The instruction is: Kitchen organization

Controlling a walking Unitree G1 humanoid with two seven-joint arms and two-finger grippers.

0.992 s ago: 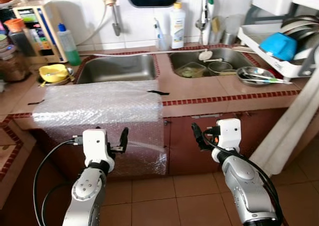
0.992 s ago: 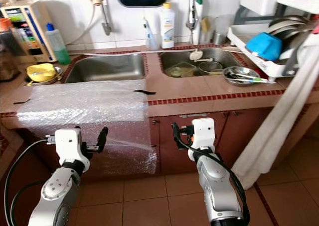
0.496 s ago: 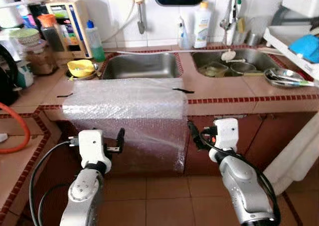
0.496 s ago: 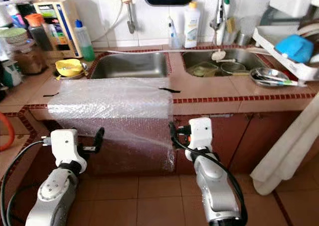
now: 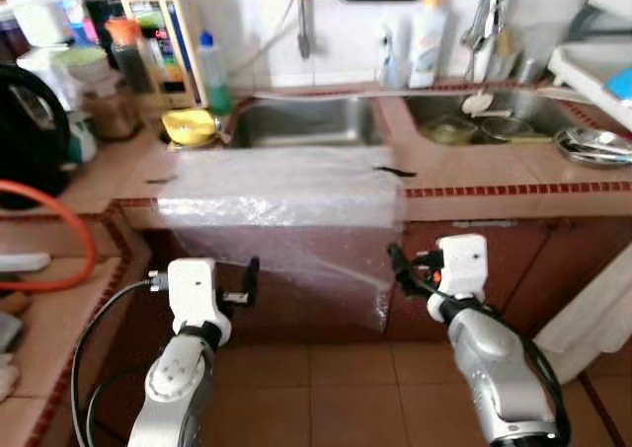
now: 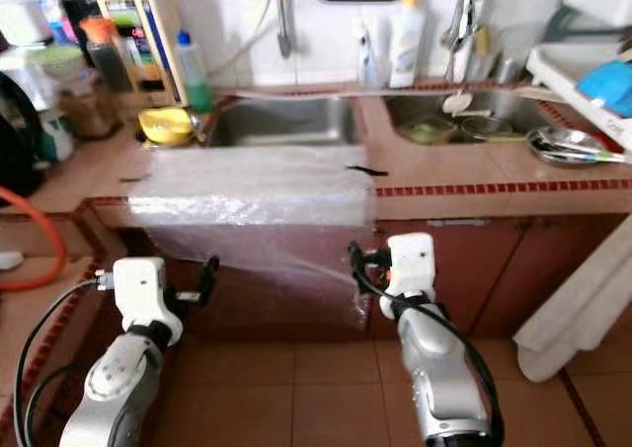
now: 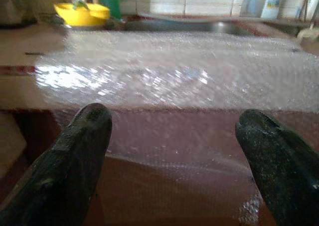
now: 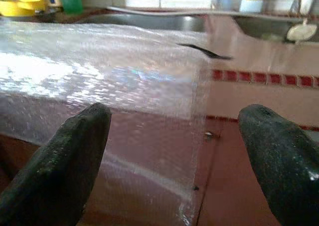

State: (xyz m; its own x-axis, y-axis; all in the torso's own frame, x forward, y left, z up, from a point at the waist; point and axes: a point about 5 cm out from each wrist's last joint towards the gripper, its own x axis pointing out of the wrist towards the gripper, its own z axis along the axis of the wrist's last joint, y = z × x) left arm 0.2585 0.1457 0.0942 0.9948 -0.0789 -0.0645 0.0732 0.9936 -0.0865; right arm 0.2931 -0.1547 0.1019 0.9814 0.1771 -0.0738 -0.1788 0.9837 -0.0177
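At the far left, an orange hose (image 5: 59,260) is seen curving over the side counter, with a black rounded appliance (image 5: 30,136) behind it. Jars and bottles are crowded in the far left corner, among them a green bottle (image 5: 213,60). A yellow bowl (image 5: 190,126) sits on the counter just left of the left sink (image 5: 306,121).

A sheet of bubble wrap (image 5: 286,195) is spread on the tiled counter (image 5: 494,176) in front of that sink and is draped over the near edge, down across the cabinet front. A strip of black tape (image 5: 395,172) lies at its right far corner.

The left gripper (image 5: 249,281) is held low before the cabinet, in front of the left part of the hanging wrap; its fingers (image 7: 75,161) are spread wide apart with nothing between them and nothing touched. The right gripper (image 5: 400,269) is held at the wrap's right edge, likewise parted wide and empty; in the right wrist view its fingers (image 8: 55,161) frame the wrap's side edge.

From the wrist cameras the bubbled texture and glare on the sheet are made out closely. From the head views the right sink (image 5: 474,126) with dishes, a white bottle (image 5: 427,42), a metal plate (image 5: 592,146) and a pale cloth (image 5: 592,309) hanging at far right are shown.
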